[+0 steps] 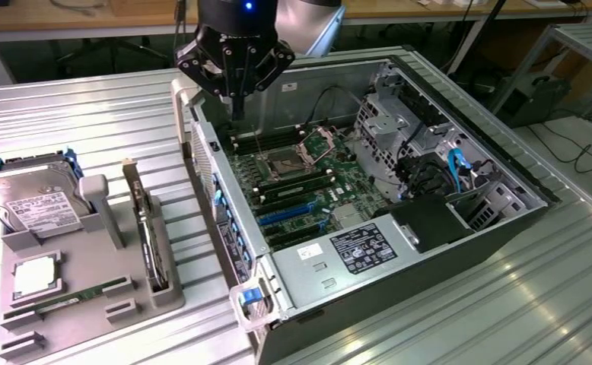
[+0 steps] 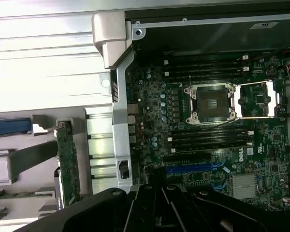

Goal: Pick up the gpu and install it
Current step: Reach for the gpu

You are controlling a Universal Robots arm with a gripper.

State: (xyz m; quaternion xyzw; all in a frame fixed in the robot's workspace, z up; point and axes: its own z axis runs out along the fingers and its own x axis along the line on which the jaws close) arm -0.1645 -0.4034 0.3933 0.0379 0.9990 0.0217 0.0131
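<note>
Above the open computer case (image 1: 398, 304), the gripper (image 1: 237, 112) hung clenched, apparently empty. Beside the case, the gpu (image 1: 146, 228) stood edgewise in a grey holder (image 1: 85, 308).

The gpu (image 1: 150, 236) stands in a holder (image 1: 95, 262) at the exterior view's left of the case (image 1: 428, 296).

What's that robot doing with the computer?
A robot arm's tool hangs shut and empty over the open computer case. The gpu it is meant to install stands on edge in the grey holder on the exterior view's left, not yet picked up.
</note>
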